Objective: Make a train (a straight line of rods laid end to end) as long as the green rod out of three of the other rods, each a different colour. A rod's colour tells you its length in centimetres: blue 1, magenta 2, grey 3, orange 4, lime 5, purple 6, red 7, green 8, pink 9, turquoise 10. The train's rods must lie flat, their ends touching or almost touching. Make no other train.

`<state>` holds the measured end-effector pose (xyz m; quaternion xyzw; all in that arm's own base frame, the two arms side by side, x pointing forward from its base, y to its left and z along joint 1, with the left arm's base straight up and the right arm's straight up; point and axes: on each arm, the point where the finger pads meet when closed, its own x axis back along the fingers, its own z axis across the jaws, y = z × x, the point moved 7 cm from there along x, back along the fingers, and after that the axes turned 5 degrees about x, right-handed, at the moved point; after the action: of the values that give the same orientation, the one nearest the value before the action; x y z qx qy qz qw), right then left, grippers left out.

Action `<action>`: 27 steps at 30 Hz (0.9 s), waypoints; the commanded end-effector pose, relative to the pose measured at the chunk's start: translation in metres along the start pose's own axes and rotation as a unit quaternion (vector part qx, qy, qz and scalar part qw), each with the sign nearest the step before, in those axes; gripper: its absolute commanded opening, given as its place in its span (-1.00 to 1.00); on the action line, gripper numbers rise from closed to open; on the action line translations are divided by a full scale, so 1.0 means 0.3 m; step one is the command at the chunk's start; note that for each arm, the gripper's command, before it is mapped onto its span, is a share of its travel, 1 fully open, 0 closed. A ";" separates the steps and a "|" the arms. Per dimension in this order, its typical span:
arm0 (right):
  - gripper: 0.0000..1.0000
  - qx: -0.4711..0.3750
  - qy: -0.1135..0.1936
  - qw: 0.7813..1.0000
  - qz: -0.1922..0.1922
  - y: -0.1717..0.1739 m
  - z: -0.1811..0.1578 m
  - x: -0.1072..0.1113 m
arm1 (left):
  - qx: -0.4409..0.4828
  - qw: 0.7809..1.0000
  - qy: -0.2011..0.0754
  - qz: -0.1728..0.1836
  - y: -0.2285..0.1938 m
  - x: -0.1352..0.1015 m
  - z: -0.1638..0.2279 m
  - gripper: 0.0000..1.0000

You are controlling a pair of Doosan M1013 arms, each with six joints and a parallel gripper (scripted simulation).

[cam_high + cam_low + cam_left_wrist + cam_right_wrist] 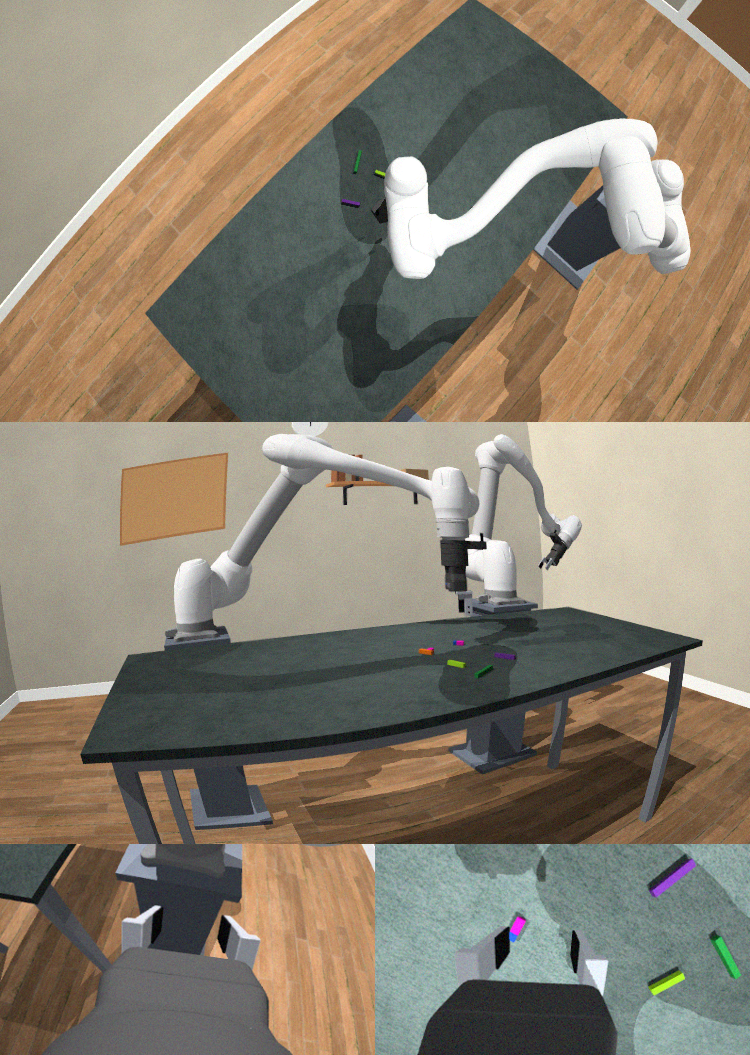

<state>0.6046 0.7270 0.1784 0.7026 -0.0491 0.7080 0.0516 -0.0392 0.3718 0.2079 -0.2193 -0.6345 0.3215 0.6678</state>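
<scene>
The right pincer (465, 605) (540, 941) points down above the counter (293, 251) (314, 705) (24, 872) (422, 962), open. In its wrist view, joined blue (454, 642) (513, 937) and magenta (459, 642) (519, 926) rods lie between ten and eleven o'clock, the green rod (357, 162) (483, 671) (725, 957) at three. The left pincer (545, 563) (190, 923) is open, off the counter.

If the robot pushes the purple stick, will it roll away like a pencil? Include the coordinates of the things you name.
Probably not: the purple rod (350, 203) (505, 656) (673, 878) has flat sides and square-looking edges, so it would likely slide instead. It's lying on its long side, so it probably won't tip over either. A push near one end might make it swing around, because it's long and thin.
</scene>
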 end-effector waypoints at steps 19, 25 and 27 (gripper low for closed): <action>1.00 0.365 -0.003 0.931 0.003 0.058 0.169 -0.018 | 0.000 1.000 0.000 -0.001 0.000 0.002 0.000 1.00; 1.00 0.449 -0.002 0.894 0.004 0.083 0.213 -0.024 | 0.000 1.000 0.000 -0.001 0.000 0.002 0.000 1.00; 1.00 0.478 -0.002 0.879 0.004 0.092 0.230 -0.027 | 0.000 1.000 0.000 -0.001 0.000 0.002 0.000 1.00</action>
<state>0.6600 0.6960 0.1708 0.6599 0.2514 0.6636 -0.2469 -0.0392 0.3718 0.2079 -0.2193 -0.6345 0.3215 0.6678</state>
